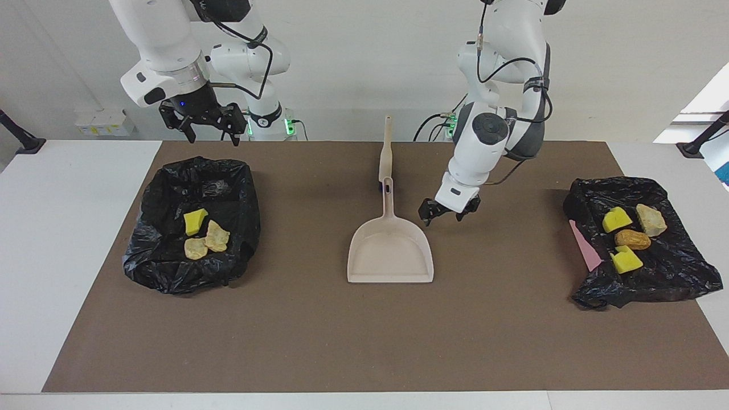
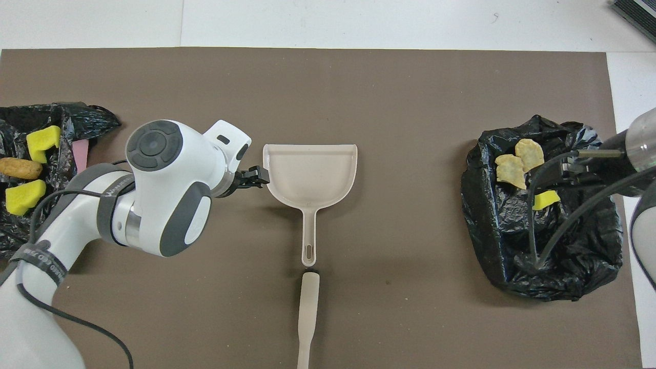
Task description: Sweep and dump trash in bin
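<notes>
While the left hand [image 1: 449,213] hangs with its fingers spread and nothing between them, it sits just above the brown mat [image 1: 319,341], beside the beige dustpan [image 1: 390,250] on the side toward the left arm's end of the table [image 1: 62,245], close to the pan's rim in the overhead view but not touching it; the dustpan lies flat and bare on the mat, its handle pointing toward the robots and its open mouth away from them; just past the handle's tip, nearer to the robots, lies a slim beige stick-like tool [image 1: 386,149], in line with the handle; well apart from this hand, at the left arm's end, a crumpled black bag [image 1: 655,273] holds part of the trash: two yellow sponge bits [image 1: 616,219], a brown lump [image 1: 632,239] between them and a beige chunk [image 1: 651,220], with a pink sheet [image 1: 585,246] showing at the bag's edge toward the dustpan; the right hand [image 1: 208,128] waits in the air, released and holding nothing, over the robots' edge of the second black bag [image 1: 171,267] at the right arm's end; below it in that bag lie a yellow-green sponge [image 1: 195,221] and two beige crumbly chunks [image 1: 207,241], touching one another.
</notes>
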